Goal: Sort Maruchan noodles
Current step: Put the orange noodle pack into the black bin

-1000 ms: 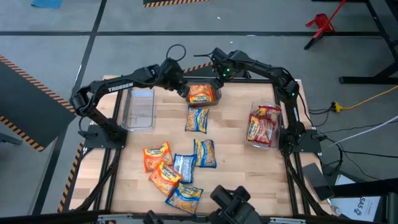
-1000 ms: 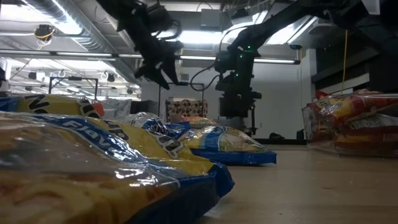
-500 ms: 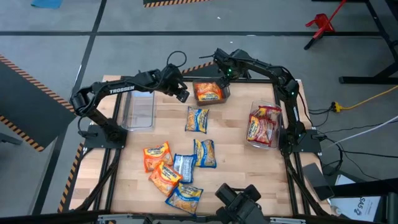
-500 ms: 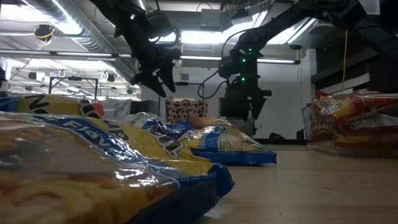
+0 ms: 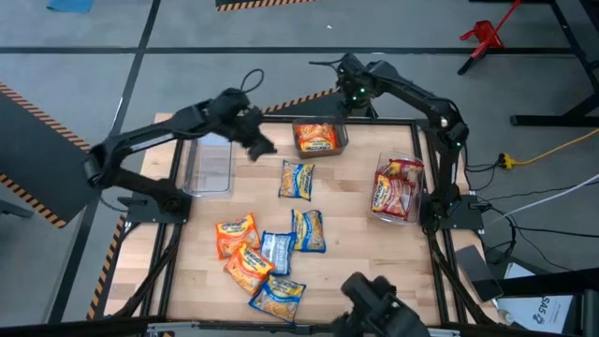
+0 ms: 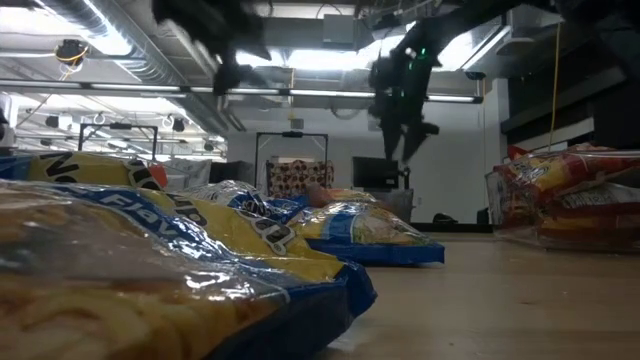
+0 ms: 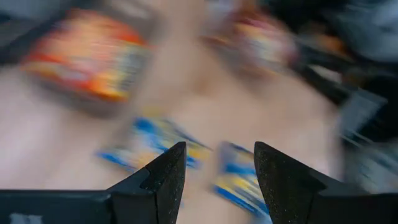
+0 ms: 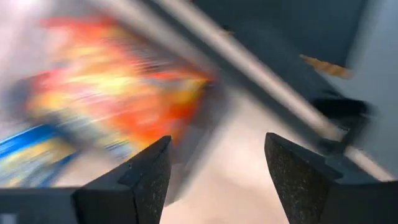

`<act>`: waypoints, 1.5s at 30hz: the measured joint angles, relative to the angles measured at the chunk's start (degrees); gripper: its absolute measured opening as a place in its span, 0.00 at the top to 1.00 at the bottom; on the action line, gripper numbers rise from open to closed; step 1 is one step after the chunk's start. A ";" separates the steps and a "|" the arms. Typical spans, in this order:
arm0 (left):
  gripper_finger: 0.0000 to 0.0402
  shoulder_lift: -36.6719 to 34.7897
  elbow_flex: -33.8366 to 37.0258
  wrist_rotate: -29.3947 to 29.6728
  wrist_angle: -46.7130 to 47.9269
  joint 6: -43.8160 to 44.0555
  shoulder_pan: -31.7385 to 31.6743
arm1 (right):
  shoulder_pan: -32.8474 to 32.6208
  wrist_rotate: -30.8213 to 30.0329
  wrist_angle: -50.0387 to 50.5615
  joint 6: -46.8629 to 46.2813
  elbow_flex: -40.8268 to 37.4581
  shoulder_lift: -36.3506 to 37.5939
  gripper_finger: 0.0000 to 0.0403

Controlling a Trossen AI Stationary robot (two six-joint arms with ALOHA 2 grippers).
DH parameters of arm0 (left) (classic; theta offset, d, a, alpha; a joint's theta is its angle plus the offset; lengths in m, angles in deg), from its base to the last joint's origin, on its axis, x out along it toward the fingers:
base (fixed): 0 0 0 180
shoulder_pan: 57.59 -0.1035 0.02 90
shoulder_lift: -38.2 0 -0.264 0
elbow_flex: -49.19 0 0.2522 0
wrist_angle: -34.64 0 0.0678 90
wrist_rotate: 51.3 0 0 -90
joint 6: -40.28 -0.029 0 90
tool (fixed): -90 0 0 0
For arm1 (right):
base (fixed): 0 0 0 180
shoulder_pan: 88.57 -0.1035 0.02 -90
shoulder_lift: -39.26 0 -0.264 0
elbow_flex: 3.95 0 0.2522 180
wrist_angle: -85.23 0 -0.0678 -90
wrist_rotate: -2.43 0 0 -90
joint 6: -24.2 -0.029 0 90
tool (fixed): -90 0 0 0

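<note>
Both arms have pulled away from the orange packet [image 5: 316,138] bin [image 5: 339,142]; left hand [image 5: 260,146] and right hand [image 5: 348,71] spread, empty.

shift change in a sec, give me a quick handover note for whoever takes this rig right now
Left gripper: open, empty, raised over the table's far left by the empty clear bin.
Right gripper: open, empty, raised beyond the far edge.
Done: an orange packet lies in the far middle bin; red-and-silver packets fill the right bin.
Left: one blue-and-yellow packet loose mid-table; the near pile of orange and blue-and-yellow packets is unsorted.
</note>
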 joint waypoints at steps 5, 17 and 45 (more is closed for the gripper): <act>0.55 -9.50 -0.02 -5.67 12.46 -1.80 5.66 | -3.50 19.22 2.60 3.21 0.02 4.38 0.40; 0.55 -13.35 -0.02 14.05 23.45 18.57 41.63 | -20.47 27.43 10.54 8.26 0.02 5.51 0.40; 0.47 7.19 22.18 11.32 -15.11 -1.38 47.65 | -30.69 21.95 20.95 9.68 0.02 5.53 0.40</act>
